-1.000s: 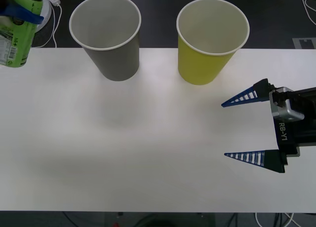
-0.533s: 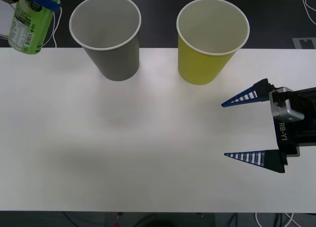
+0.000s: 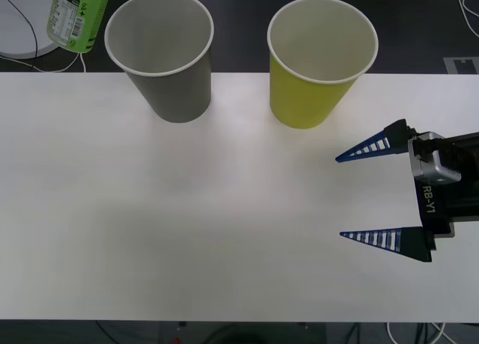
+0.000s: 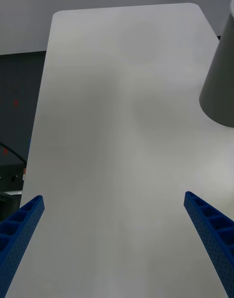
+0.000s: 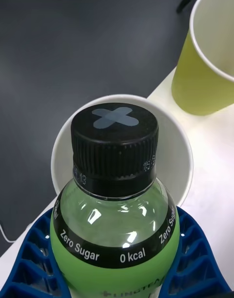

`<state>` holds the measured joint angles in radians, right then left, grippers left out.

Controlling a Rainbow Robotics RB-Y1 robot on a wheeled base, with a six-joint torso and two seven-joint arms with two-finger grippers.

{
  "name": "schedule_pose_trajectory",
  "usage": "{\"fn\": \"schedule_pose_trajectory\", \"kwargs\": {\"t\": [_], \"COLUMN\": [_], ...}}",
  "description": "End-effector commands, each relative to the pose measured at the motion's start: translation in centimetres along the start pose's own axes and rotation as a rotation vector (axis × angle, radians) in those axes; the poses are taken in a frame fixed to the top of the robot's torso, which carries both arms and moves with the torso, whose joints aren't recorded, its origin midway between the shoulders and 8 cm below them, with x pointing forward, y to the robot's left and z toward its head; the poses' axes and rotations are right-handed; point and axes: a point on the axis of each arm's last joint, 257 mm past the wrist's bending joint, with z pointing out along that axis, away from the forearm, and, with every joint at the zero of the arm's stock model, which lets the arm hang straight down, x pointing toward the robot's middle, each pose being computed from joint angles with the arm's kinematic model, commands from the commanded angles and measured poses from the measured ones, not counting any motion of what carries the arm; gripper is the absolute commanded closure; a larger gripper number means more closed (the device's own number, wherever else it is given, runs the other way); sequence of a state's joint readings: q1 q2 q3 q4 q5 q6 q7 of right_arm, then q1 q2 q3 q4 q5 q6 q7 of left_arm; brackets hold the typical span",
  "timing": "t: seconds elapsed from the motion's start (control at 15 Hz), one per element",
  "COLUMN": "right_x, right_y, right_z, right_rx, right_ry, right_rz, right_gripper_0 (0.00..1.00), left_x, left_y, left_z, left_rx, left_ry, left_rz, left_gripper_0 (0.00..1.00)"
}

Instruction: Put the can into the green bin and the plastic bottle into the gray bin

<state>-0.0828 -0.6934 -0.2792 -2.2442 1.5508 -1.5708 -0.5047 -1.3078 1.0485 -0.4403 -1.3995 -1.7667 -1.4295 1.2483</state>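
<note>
The plastic bottle (image 5: 115, 215), bright green with a dark cap, is held in the air by my left gripper (image 5: 115, 266), whose blue fingers (image 5: 29, 264) are shut on its body. In the front view the bottle (image 3: 77, 15) hangs just left of the gray bin (image 3: 161, 56). From the left wrist the gray bin's white inside (image 5: 181, 154) lies right below the cap, with the green bin (image 5: 202, 81) beyond. The green bin (image 3: 320, 63) stands right of the gray one. My right gripper (image 3: 340, 196) rests open at the table's right side, nothing between its fingers. The can is out of view.
The white table (image 3: 187, 224) carries both bins at its far edge. Behind that edge at the far left, a white round object (image 3: 15, 30) and a cable lie on the dark floor. The right wrist view shows the gray bin's wall (image 4: 222, 79).
The bottle in my left gripper has moved up and to the right, from the far left edge to just beside the gray bin's rim. The right arm has not moved.
</note>
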Motion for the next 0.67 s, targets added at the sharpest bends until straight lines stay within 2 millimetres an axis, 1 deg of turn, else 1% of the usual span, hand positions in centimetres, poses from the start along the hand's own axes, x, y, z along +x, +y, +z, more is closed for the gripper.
{"fn": "schedule_pose_trajectory", "kwargs": {"t": [0.07, 0.33, 0.67], "right_x": [0.0, 0.0, 0.0], "right_y": [0.0, 0.0, 0.0], "right_z": [0.0, 0.0, 0.0], "right_rx": [0.0, 0.0, 0.0], "right_ry": [0.0, 0.0, 0.0], "right_rz": [0.0, 0.0, 0.0], "right_gripper_0": [0.0, 0.0, 0.0], "left_x": [-1.7, -3.7, -5.1], "left_y": [-0.2, -0.2, -1.6], "left_z": [1.0, 2.5, 5.0], "left_rx": [0.015, 0.03, 0.021], "left_ry": [-0.031, -0.061, -0.067], "left_rz": [-0.013, -0.013, 0.014], "left_gripper_0": [1.0, 1.0, 1.0]}}
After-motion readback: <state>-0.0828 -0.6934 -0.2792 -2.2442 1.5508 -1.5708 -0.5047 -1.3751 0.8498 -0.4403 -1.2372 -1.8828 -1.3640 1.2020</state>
